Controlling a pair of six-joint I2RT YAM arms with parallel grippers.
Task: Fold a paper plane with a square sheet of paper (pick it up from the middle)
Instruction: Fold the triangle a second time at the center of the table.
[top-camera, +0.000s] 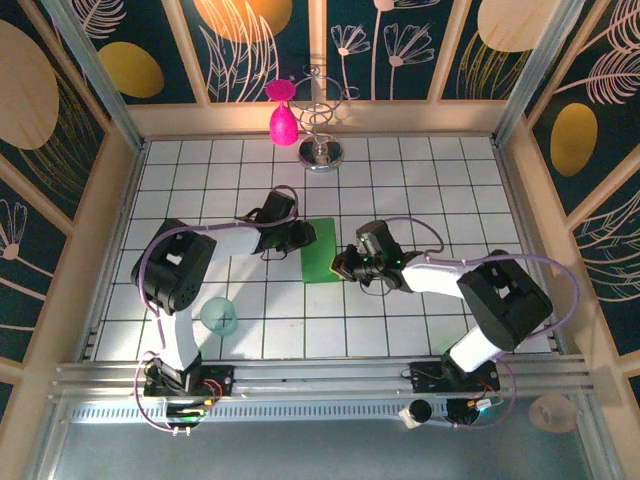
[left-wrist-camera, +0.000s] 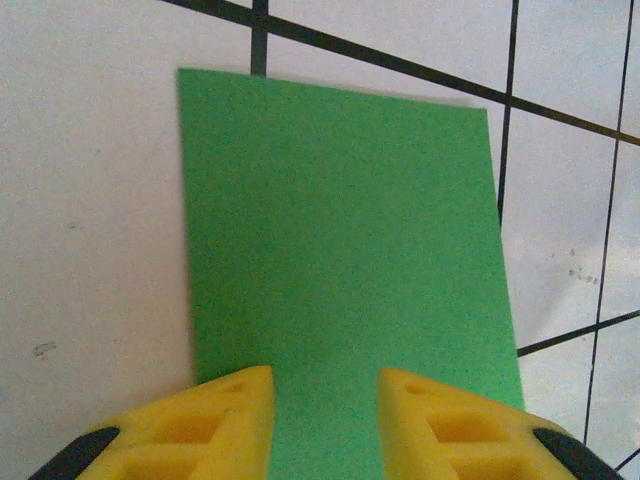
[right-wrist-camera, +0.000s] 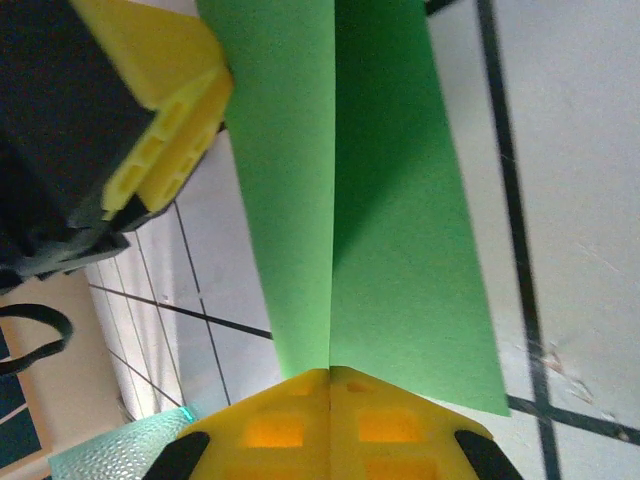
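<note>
White tiles (top-camera: 420, 190) bear creased matte green paper (top-camera: 322, 256), right tool (right-wrist-camera: 330, 375) pinching it, left tool (left-wrist-camera: 325, 382) half-open.

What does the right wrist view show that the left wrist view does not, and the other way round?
Right wrist view: the right hand shut on a raised crease in the green paper, with the left hand at its edge. Left wrist view: the paper looks like a flat rectangle, and the left hand's fingers stand apart over its near edge. Both: the green paper on the white tiled table.
</note>
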